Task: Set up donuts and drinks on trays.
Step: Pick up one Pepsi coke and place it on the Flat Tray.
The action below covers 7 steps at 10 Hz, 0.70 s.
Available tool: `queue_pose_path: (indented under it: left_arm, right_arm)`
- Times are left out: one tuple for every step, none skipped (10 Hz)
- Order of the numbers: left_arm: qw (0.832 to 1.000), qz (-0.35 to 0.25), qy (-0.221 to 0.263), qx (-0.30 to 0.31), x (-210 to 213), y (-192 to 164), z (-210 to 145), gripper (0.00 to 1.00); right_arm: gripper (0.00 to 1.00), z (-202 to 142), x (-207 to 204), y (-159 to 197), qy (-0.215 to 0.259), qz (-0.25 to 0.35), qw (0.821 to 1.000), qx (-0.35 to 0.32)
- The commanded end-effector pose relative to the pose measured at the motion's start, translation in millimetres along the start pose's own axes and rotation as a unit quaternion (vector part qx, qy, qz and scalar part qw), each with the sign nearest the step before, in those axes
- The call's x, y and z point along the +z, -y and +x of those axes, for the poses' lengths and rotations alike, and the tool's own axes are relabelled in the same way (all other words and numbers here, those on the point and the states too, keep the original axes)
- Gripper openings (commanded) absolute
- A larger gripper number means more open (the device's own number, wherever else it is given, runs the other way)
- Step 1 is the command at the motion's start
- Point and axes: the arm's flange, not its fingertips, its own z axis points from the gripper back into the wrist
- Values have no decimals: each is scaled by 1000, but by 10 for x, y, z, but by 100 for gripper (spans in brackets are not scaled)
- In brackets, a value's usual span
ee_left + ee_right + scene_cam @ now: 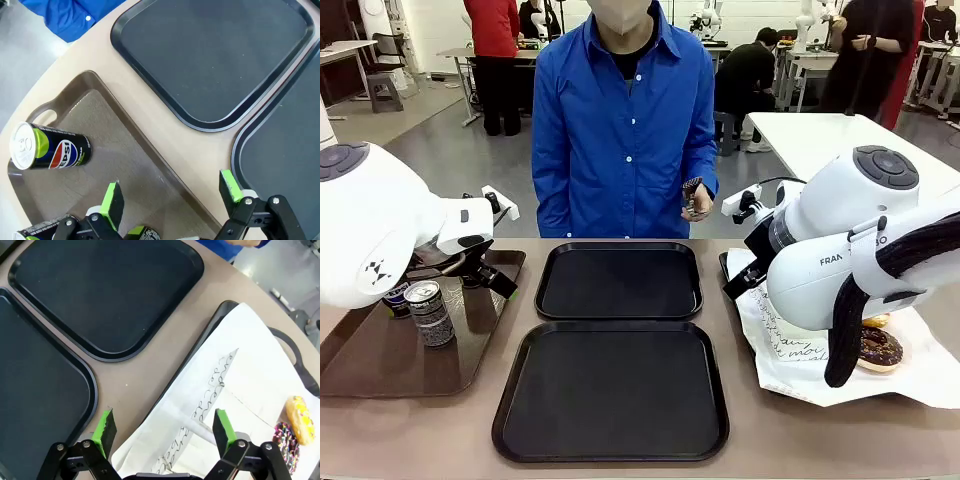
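Note:
Two black trays lie bare in the middle of the table, the far tray [618,280] [215,55] [105,295] and the near tray [610,390] [285,165] [40,390]. Drinks stand on a brown tray at the left: one can [428,312], a second can [395,298] half hidden by my arm, and a Pepsi can [50,150]. My left gripper [485,275] [171,195] hovers open over that brown tray's right edge, holding nothing. A chocolate sprinkled donut [880,348] [285,440] and a yellow donut [876,321] [300,419] rest on white paper at the right. My right gripper [742,282] [164,430] hangs open above the paper's left edge.
The brown tray [380,360] [100,145] sits at the table's left. White script-printed paper [790,350] [240,385] covers a dark handled tray [295,355] at the right. A person in a blue shirt stands at the far side with a hand [695,197] holding a small object.

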Motion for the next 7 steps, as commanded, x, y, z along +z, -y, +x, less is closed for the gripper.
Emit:
queue_pose_path:
  left_arm:
    - [1000,0,0,0,0,1,0,100]
    - [1000,0,0,0,0,1,0,100]
    - [1000,0,0,0,0,1,0,100]
    - [1000,0,0,0,0,1,0,100]
    - [1000,0,0,0,0,1,0,100]
    - [1000,0,0,0,0,1,0,100]
    - [1000,0,0,0,0,1,0,100]
  right_arm:
    - [100,0,0,0,0,0,1000,0]
    - [100,0,0,0,0,0,1000,0]
    - [100,0,0,0,0,0,1000,0]
    - [100,0,0,0,0,0,1000,0]
    - [100,0,0,0,0,0,1000,0]
    - [100,0,0,0,0,0,1000,0]
    - [100,0,0,0,0,0,1000,0]
